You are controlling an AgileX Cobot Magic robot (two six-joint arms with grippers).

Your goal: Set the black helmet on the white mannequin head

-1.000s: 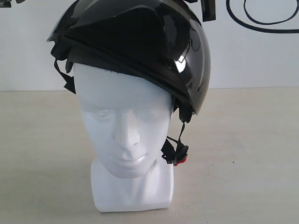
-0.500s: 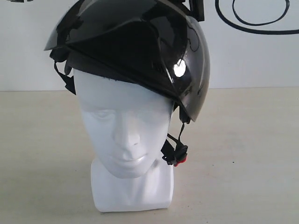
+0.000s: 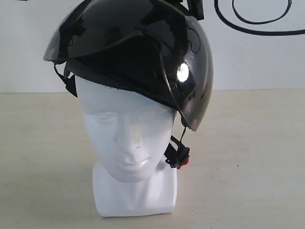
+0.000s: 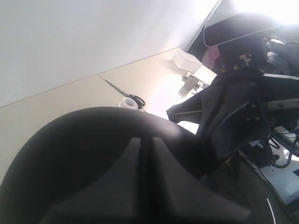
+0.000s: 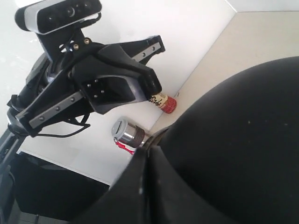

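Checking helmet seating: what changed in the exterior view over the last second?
The black helmet rolled down on the view's right, its rim dropping nearer the red buckle; its visor edge now juts further left. Nothing visibly gripped or released. The white mannequin head, buckle and table stayed put.

Table sides: tabletop [image 3: 248, 157] lies bare on both sides of the white mannequin head [image 3: 128, 138]; room to pass.
Above: black helmet [image 3: 133, 52] caps the head; a black arm part [image 3: 195, 7] sits right at its top.
Cheek: strap and red buckle [image 3: 181, 158] dangle beside the neck.
Far table: scissors [image 4: 133, 99] and a small white roll [image 4: 125, 103].
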